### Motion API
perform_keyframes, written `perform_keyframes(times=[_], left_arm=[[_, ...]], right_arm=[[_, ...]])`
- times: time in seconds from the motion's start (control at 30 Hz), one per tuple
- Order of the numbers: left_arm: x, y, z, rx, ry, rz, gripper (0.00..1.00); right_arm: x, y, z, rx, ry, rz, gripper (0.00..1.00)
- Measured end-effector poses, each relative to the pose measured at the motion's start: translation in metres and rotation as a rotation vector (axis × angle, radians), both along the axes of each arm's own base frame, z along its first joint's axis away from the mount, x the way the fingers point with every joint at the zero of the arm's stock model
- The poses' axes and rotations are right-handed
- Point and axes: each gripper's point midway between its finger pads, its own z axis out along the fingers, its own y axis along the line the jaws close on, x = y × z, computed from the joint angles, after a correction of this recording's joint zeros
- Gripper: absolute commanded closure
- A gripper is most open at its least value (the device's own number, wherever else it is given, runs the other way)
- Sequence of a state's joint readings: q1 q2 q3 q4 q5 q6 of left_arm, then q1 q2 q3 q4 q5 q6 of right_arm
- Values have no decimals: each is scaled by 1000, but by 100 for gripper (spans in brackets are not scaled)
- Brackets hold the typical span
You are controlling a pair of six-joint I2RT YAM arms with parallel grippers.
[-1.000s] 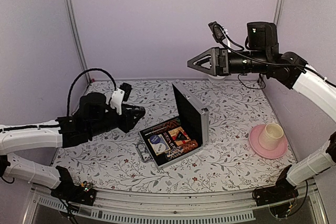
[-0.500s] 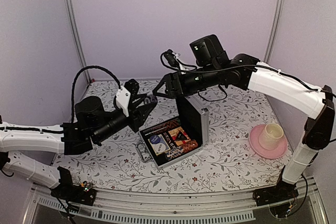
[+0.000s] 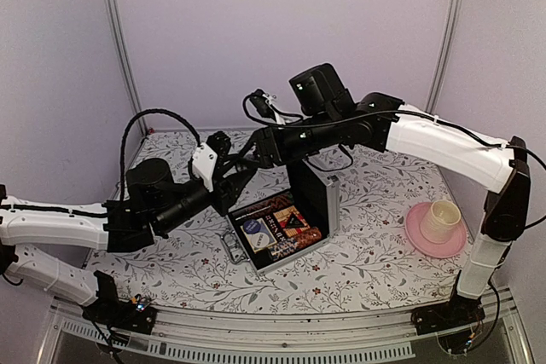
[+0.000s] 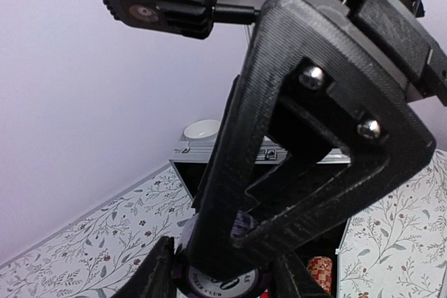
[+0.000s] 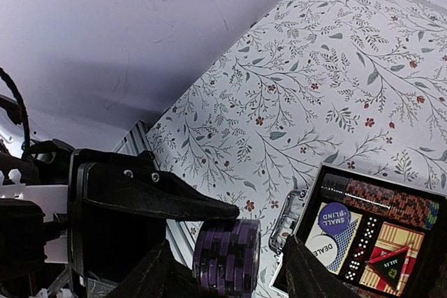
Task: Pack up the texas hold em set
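While the left gripper [image 3: 242,164] clamps the purple chip stack [image 5: 225,246] in mid-air, just left of the open briefcase [image 3: 311,189], the right gripper [image 5: 227,273] straddles that stack, jaws parted, touching nothing.

Purple chip stack [image 5: 225,255] between right fingers [image 5: 311,273]

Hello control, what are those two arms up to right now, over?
Left tool shut on purple chip stack, raised. Right tool open, straddling same stack. Aluminium case lies open, nothing in the way.
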State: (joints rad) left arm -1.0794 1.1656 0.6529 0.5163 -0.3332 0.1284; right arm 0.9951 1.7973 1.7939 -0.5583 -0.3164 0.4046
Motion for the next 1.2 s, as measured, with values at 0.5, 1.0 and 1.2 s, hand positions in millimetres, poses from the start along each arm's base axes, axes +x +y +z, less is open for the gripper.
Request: perform_keyframes(times=[0.5, 1.0, 1.2], left_arm=[[5, -2, -12, 41, 13, 21, 50], [28, 68, -35, -48, 112, 132, 8], [58, 136, -54, -140, 177, 357, 7]], right_arm=[[6, 4, -14, -39, -7, -46, 95], [28, -13, -26, -125, -59, -194, 98], [24, -22, -39, -203, -63, -248, 97]])
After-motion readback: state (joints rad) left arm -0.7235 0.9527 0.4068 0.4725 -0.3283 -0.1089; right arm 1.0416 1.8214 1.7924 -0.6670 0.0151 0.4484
